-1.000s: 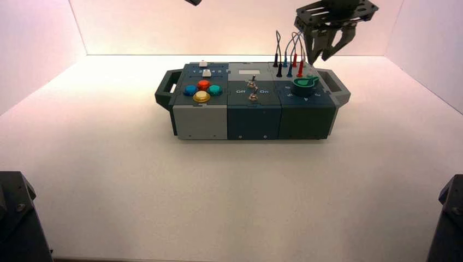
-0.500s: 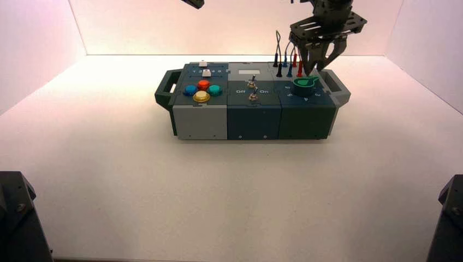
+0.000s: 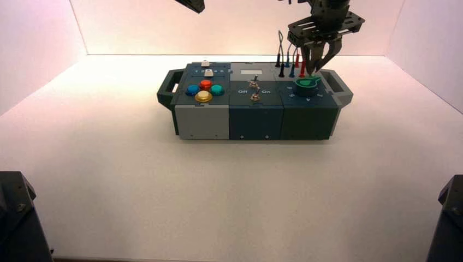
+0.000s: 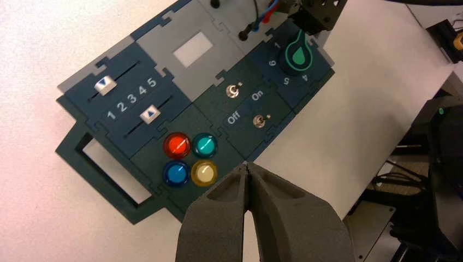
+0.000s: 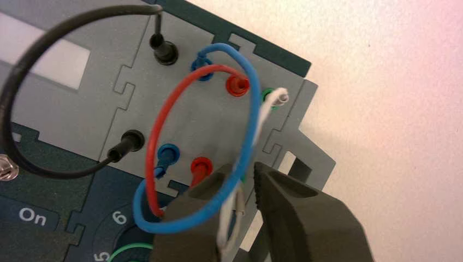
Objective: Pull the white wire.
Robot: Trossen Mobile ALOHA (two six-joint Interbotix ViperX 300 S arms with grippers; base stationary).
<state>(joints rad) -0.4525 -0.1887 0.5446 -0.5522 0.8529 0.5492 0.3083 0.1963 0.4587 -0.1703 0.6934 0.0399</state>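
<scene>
One white wire (image 5: 264, 115) arches from the far right socket toward the near one, its near end directly beneath the right gripper (image 5: 247, 172); grip, if any, I can't tell. Left gripper (image 4: 247, 165), farther off, hangs closed, empty.

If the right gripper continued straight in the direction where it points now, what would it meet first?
Probably the white wire's near plug, by the green socket on the box's right side; the right gripper points down there. Depth is unclear, so I cannot say how close.
</scene>
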